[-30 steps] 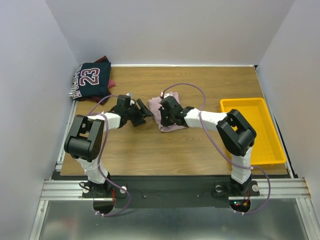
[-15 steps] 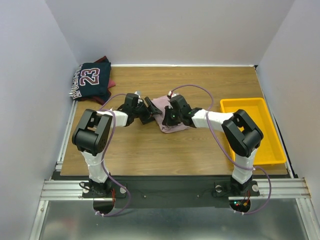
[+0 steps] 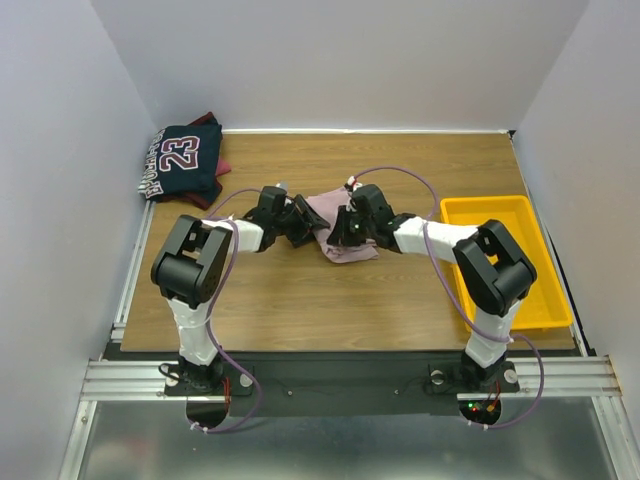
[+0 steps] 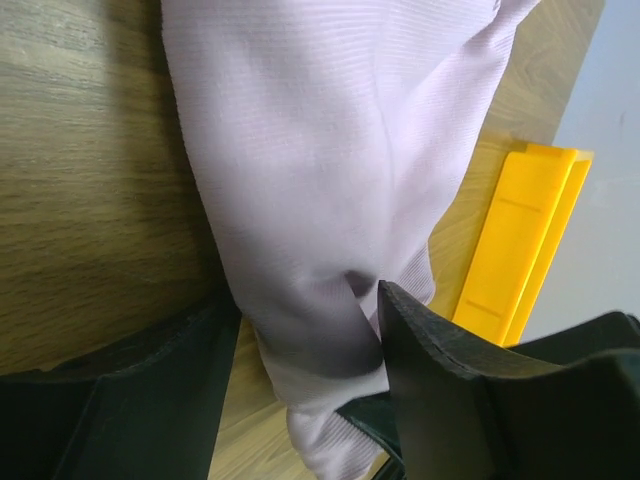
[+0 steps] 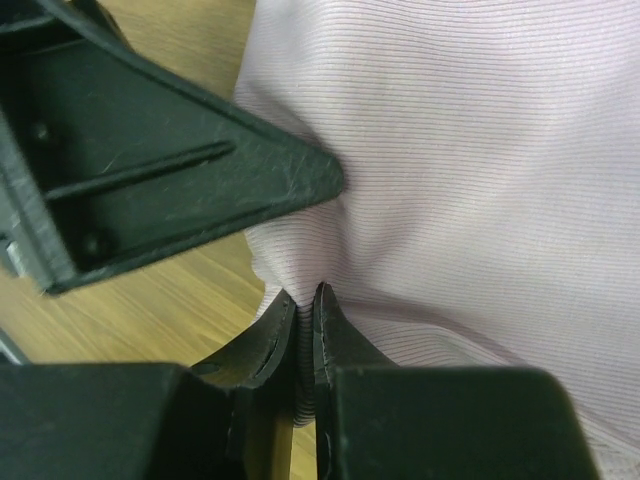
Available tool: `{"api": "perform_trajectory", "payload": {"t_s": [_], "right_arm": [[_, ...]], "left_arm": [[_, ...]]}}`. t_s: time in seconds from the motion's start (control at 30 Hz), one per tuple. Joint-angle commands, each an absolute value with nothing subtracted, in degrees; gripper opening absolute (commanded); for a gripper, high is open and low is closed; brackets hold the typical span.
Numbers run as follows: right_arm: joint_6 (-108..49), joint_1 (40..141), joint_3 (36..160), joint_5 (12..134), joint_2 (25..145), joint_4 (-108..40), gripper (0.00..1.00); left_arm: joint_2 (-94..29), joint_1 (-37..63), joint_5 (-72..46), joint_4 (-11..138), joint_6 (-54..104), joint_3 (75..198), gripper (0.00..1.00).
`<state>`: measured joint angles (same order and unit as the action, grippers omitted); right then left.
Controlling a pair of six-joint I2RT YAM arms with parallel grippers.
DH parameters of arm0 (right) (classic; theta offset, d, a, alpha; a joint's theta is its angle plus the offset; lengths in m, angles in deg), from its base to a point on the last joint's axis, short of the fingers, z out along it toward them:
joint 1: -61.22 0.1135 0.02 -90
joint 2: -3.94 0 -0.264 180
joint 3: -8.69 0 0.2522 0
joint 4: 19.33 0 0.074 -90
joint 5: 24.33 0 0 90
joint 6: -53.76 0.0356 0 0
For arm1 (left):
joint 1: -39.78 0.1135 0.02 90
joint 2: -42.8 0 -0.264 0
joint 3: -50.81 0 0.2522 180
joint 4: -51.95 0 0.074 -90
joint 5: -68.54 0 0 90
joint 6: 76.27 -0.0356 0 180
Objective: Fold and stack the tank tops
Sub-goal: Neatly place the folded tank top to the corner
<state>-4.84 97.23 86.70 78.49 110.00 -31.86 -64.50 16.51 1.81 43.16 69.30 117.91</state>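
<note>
Your right gripper (image 5: 305,300) has its fingers pinched tight on a fold of the pink tank top (image 5: 470,150), bottom middle. The left gripper's black finger (image 5: 180,170) pokes in from the left, tip against the cloth, with the wooden table (image 5: 150,310) underneath.

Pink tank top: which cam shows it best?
Top external: most of the pink tank top shows, mid-table, between left gripper and right gripper. Left wrist: only cloth between open fingers. Right wrist: a fold pinched shut.
</note>
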Motion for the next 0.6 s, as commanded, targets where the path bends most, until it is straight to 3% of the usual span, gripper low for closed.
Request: {"api": "perform_trajectory", "payload": {"t_s": [0.0, 0.1, 0.2, 0.23, 0.27, 0.33, 0.37, 0.47, 0.57], "right_arm": [[-3.6, 96.8, 85.7, 80.8, 106.7, -27.8, 0.03], [-3.6, 96.8, 85.4, 81.2, 106.6, -27.9, 0.07], [-3.5, 96.8, 84.2, 80.6, 105.5, -28.0, 0.38], [-3.6, 96.9, 83.7, 80.3, 104.1, -28.1, 0.55], [-3.8, 96.9, 82.7, 79.6, 103.3, -28.0, 0.62], [-3.8, 96.8, 81.5, 76.4, 101.3, -28.5, 0.70], [-3.8, 96.7, 80.8, 75.2, 100.2, -28.9, 0.75], [-3.3, 96.6, 79.5, 69.6, 96.4, -31.4, 0.75], [-3.1, 96.5, 79.2, 62.3, 94.7, -34.7, 0.72]], "left_arm": [[-67.2, 15.5, -1.8, 48.7, 69.0, 119.3, 0.66], [-67.6, 15.2, -2.7, 49.9, 68.8, 120.6, 0.56], [-67.7, 15.1, -4.6, 52.3, 67.3, 122.6, 0.35], [-67.8, 15.1, -5.6, 53.1, 66.1, 123.1, 0.28], [-67.9, 15.1, -5.9, 54.0, 65.5, 123.6, 0.24], [-68.1, 15.1, -6.4, 55.5, 63.7, 124.7, 0.23], [-68.1, 15.1, -6.7, 55.9, 63.1, 125.0, 0.29], [-68.0, 15.1, -7.2, 56.7, 61.5, 125.3, 0.36], [-68.4, 15.1, -7.5, 57.6, 60.0, 125.9, 0.36]]}}
